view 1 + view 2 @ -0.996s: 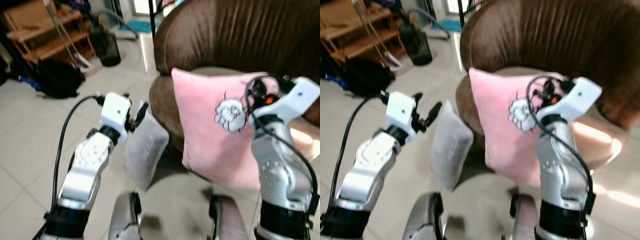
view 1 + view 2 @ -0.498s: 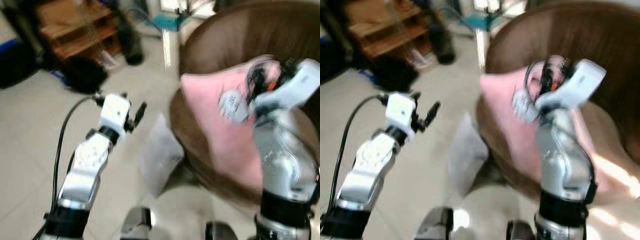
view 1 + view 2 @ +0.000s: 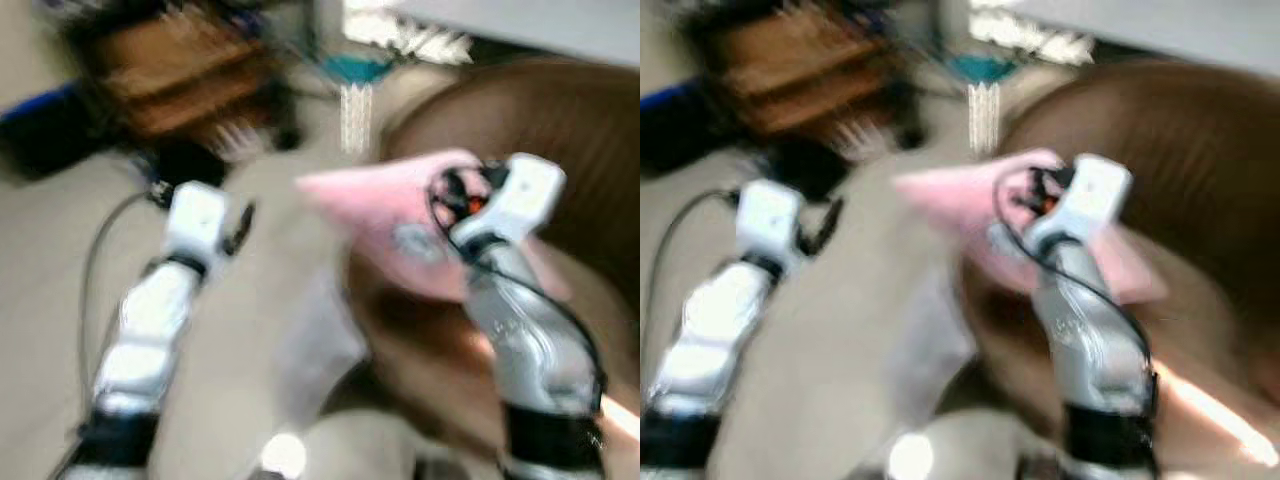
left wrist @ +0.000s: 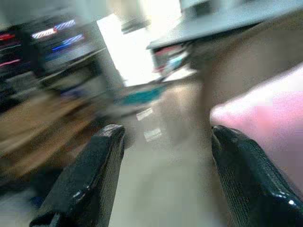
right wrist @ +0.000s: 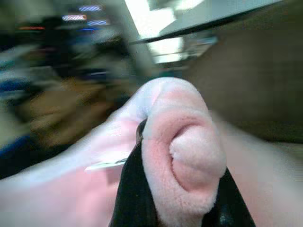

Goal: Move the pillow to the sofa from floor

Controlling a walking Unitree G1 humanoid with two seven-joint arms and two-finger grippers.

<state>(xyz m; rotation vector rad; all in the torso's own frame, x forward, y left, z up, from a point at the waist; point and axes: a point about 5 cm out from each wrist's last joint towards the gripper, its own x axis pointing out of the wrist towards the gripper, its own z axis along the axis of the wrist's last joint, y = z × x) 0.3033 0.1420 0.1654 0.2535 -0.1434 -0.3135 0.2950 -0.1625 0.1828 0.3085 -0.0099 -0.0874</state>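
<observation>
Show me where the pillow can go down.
The right gripper pinches the pink pillow above the brown sofa. The sofa seat beside the right arm looks bare. The floor at the sofa's front is crowded by a grey cushion.

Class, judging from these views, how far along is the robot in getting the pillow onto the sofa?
Done: the pink pillow is off the floor, pinched in the right gripper. In hand: it hangs over the brown sofa seat. Left: setting it down and letting go. The left gripper is open, holding nothing. The views are blurred.
</observation>
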